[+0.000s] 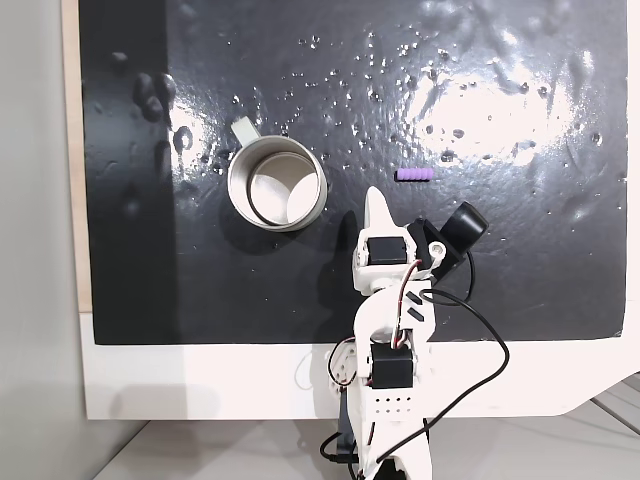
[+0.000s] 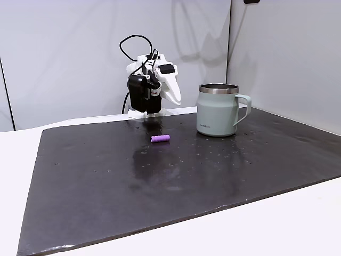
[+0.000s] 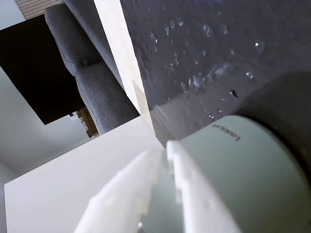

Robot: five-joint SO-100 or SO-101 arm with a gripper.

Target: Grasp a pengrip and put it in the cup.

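Fingers [image 3: 194,194] of the gripper [image 1: 378,203] are sitting nearly closed, holding nothing. Pengrip [image 1: 414,174], a short ribbed light-purple tube, is lying on the black mat [image 1: 300,290], well apart from the cup [image 1: 277,184].

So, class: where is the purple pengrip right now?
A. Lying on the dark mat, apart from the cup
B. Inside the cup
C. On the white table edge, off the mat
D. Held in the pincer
A: in both fixed views the pengrip lies flat on the mat, well clear of the cup, and the pincer is not touching it.
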